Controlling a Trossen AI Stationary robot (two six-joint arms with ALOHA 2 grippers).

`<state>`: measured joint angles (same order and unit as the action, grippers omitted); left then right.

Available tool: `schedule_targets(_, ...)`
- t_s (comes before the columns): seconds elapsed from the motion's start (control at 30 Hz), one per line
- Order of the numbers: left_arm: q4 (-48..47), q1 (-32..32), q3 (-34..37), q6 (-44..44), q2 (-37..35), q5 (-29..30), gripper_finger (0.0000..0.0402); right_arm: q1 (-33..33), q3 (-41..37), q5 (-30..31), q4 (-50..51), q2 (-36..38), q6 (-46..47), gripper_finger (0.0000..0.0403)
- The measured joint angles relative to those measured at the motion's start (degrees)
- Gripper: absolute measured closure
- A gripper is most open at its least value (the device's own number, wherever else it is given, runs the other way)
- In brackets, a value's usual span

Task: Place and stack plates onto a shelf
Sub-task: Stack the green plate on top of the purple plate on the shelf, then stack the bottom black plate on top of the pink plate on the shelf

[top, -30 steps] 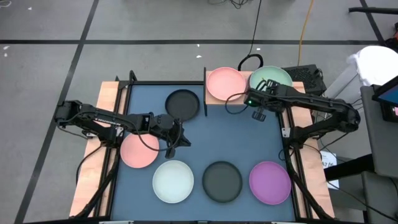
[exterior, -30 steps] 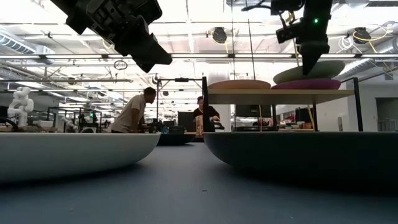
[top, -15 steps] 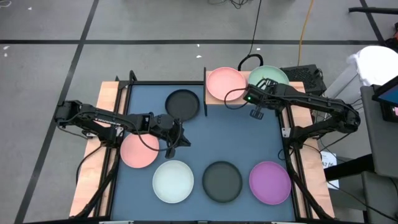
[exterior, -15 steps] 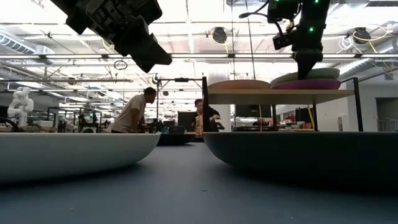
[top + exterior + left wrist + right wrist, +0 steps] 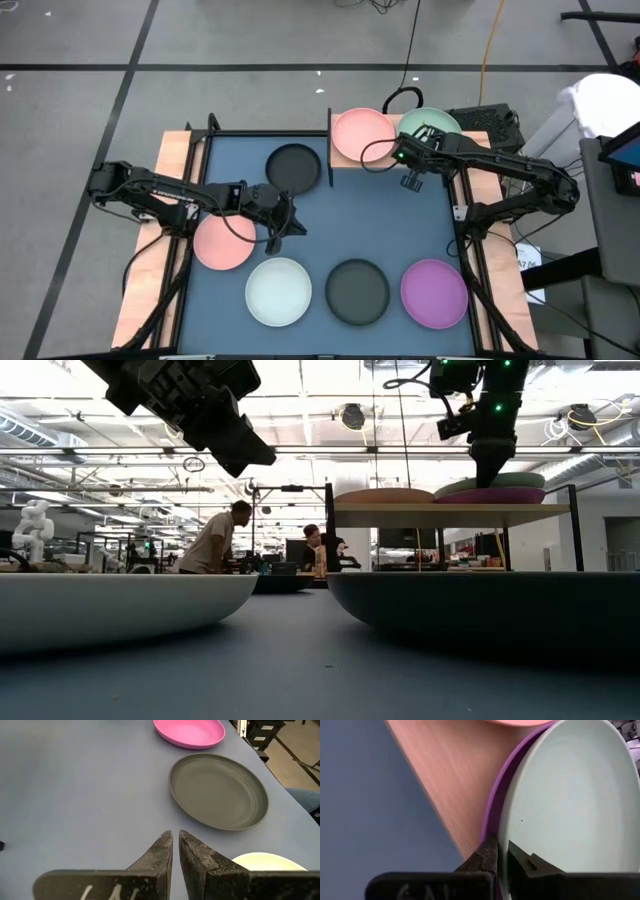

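The right claw [image 5: 412, 181] sits at the near edge of the shelf [image 5: 345, 160], its fingers [image 5: 487, 857] pinched on the rim of the pale green plate [image 5: 432, 124]. One finger lies outside the rim and the other inside it. That plate rests on top of a purple plate [image 5: 490, 820], whose edge shows just beneath it, and both lie on the shelf's right half. A pink plate [image 5: 362, 135] lies on the shelf's left half, just beside the green one. In the low view the green plate [image 5: 505, 481] lies nearly flat on the purple one [image 5: 490, 495].

The left claw [image 5: 277, 240] hangs above the blue counter [image 5: 380, 220] with its fingers [image 5: 162, 852] pressed nearly together and nothing between them. A second pink plate [image 5: 222, 242] lies just beside it toward the counter's left edge. A whitish plate [image 5: 279, 291] lies near it at the front of the counter, then a dark grey plate [image 5: 358, 291] and another purple plate [image 5: 434, 293] in the same front row. A second dark grey plate [image 5: 294, 168] lies at the back, just left of the shelf.
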<state>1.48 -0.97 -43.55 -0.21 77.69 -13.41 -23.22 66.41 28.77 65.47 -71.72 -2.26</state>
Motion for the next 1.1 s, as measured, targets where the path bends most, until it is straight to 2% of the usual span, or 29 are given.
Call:
schedule_targets(0.2,0.0,-0.7,0.0,0.0,0.0,0.0,0.0366,0.0,0.0,1.3,-1.0,0.0,0.2,0.0386)
schedule_targets(0.43,0.0,-0.7,0.0,0.0,0.0,0.0,0.0366,0.0,0.0,1.4,-0.6,0.6,1.2,0.0331)
schedule_targets(0.7,0.0,-0.7,0.0,0.0,0.0,0.0,0.0366,0.1,0.0,1.0,-0.4,5.2,2.7,0.0282)
schedule_targets(0.9,0.0,-0.7,0.0,0.0,0.0,0.0,0.0366,0.1,0.0,-4.5,-0.2,9.1,3.2,0.0271)
schedule_targets(1.1,0.0,-0.7,0.0,0.0,0.0,0.0,0.0366,0.1,0.0,-4.9,1.8,10.1,4.6,0.0275)
